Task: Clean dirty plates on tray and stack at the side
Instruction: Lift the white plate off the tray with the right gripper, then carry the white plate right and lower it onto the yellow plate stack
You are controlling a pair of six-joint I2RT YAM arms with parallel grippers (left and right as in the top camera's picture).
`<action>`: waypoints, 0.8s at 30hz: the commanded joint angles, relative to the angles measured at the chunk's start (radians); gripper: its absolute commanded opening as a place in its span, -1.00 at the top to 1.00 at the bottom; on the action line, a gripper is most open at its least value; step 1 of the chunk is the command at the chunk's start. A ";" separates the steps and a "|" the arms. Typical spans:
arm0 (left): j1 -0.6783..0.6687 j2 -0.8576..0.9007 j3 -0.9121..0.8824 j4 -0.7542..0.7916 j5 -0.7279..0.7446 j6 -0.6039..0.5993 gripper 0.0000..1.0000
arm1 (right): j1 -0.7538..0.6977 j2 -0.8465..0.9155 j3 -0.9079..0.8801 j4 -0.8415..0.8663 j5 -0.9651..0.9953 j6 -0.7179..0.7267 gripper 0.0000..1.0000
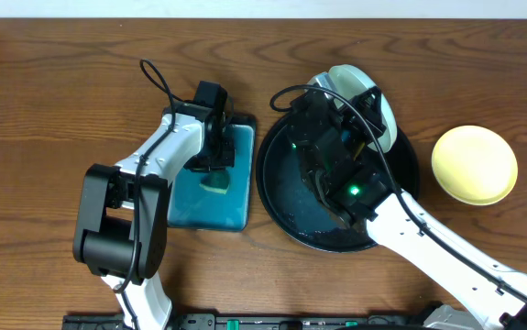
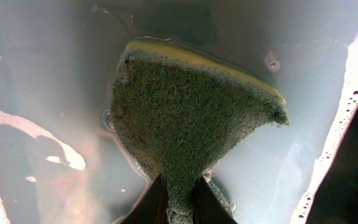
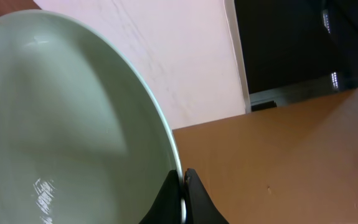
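Note:
A pale mint plate (image 1: 384,117) is held tilted on edge above the far side of the round black tray (image 1: 281,202). My right gripper (image 1: 359,115) is shut on its rim. In the right wrist view the plate (image 3: 60,124) fills the left half, and the gripper (image 3: 183,177) pinches its thin edge. A yellow plate (image 1: 474,165) lies on the table to the right of the tray. My left gripper (image 1: 215,165) reaches into the teal basin (image 1: 190,206), shut on a yellow-and-green sponge (image 2: 191,118). The left gripper (image 2: 180,186) squeezes the sponge's narrow end, the sponge dipped in the water.
The basin holds cloudy water with foam along its right wall (image 2: 353,93). It stands directly left of the tray, nearly touching it. Bare wooden table (image 3: 278,168) shows beyond the held plate. A black fixture runs along the front edge (image 1: 272,323).

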 commanded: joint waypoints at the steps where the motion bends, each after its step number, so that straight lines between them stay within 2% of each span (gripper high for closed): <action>1: 0.002 0.038 -0.004 -0.005 0.010 0.009 0.74 | 0.003 -0.016 0.019 -0.002 0.030 0.118 0.98; 5: 0.002 0.037 -0.004 -0.005 0.010 0.009 0.74 | -0.041 -0.016 0.019 -0.106 -0.040 0.368 0.98; 9: 0.002 0.037 -0.004 -0.005 0.010 0.009 0.74 | -0.126 -0.016 0.018 -0.350 -0.321 0.773 0.98; 13: 0.002 0.038 -0.004 -0.005 0.010 0.009 0.74 | -0.235 -0.014 0.018 -0.483 -0.603 1.089 0.98; 15: 0.002 0.038 -0.004 -0.005 0.010 0.009 0.74 | -0.305 -0.014 0.018 -0.510 -0.689 1.186 0.98; 24: 0.002 0.038 -0.004 -0.005 0.010 0.009 0.74 | -0.651 -0.011 0.017 -0.556 -1.052 1.345 0.98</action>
